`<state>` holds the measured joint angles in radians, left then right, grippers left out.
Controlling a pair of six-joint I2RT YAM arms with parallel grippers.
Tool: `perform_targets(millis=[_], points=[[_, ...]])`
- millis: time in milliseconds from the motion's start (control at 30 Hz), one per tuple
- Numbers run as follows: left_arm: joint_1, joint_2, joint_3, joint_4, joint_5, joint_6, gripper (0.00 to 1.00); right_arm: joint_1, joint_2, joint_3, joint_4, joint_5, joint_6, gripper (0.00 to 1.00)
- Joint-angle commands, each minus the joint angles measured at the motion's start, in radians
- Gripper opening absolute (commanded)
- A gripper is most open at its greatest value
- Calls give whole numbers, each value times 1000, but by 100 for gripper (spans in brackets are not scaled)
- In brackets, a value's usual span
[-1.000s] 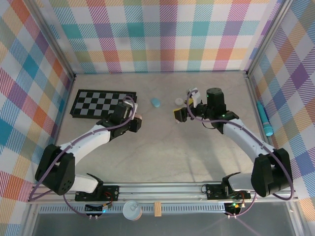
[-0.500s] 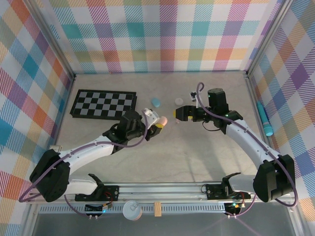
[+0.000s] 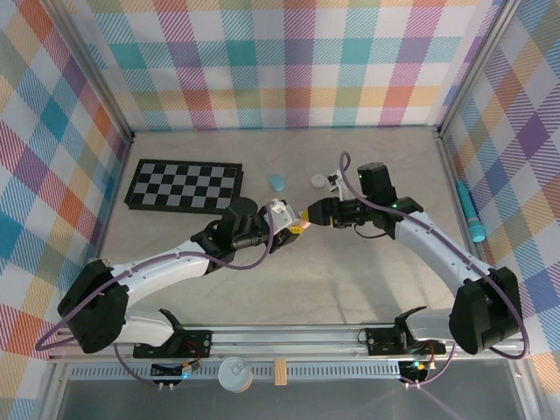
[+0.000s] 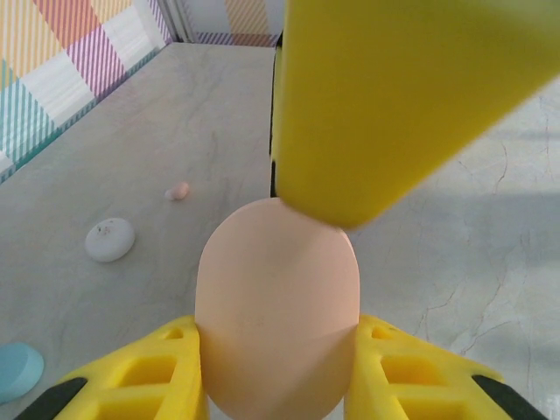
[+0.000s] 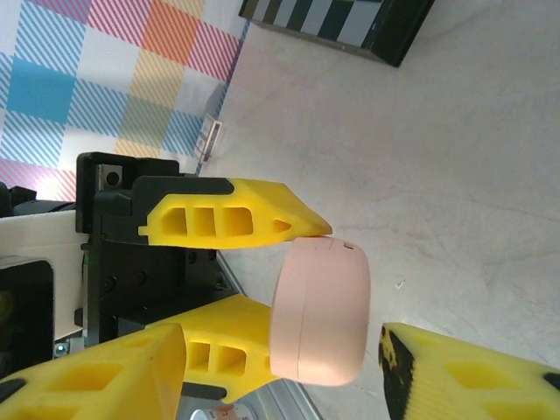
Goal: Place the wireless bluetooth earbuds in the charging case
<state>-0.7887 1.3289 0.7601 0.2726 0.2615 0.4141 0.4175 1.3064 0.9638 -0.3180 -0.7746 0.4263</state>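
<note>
The tiny pink plastic earbud [image 4: 178,191] lies on the pale stone-look tabletop [image 4: 455,262] just beyond the white oval case [image 4: 110,239], well apart from both arms; the other buds we cannot make out. We judge it very light, hard and glossy, apt to skid away or pop out of the jaws. We would therefore pinch it gently across its rounded body, low to the table, rather than by any thin stem. The left gripper [image 3: 293,223] is clamped on the pink oval plastic charging case [image 5: 319,311], its yellow fingers pressed against the two long sides and the case held up off the table. The case's lid looks closed to us, and its smooth shell could twist in a light grip. The right gripper [image 5: 282,337] stands part-way open with its jaws straddling that same case. One finger seems to touch the far end in the left wrist view, but it has hold of nothing yet.
</note>
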Motion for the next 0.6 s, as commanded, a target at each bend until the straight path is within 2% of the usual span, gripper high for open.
perform_targets(millis=[0, 233, 367, 467, 567], points=[[-16, -20, 16, 53, 23, 26, 28, 12, 13, -8, -25, -2, -9, 55], [-21, -30, 10, 48, 15, 32, 28, 17, 24, -2, -41, 4, 8, 33], [-20, -31, -2, 60, 14, 39, 30, 18, 9, -3, -41, 6, 26, 26], [-20, -43, -22, 88, 31, 58, 41, 16, -8, -5, -32, 14, 50, 23], [-20, -64, -74, 185, 1, 32, 59, 15, -26, -9, -3, 2, 84, 22]])
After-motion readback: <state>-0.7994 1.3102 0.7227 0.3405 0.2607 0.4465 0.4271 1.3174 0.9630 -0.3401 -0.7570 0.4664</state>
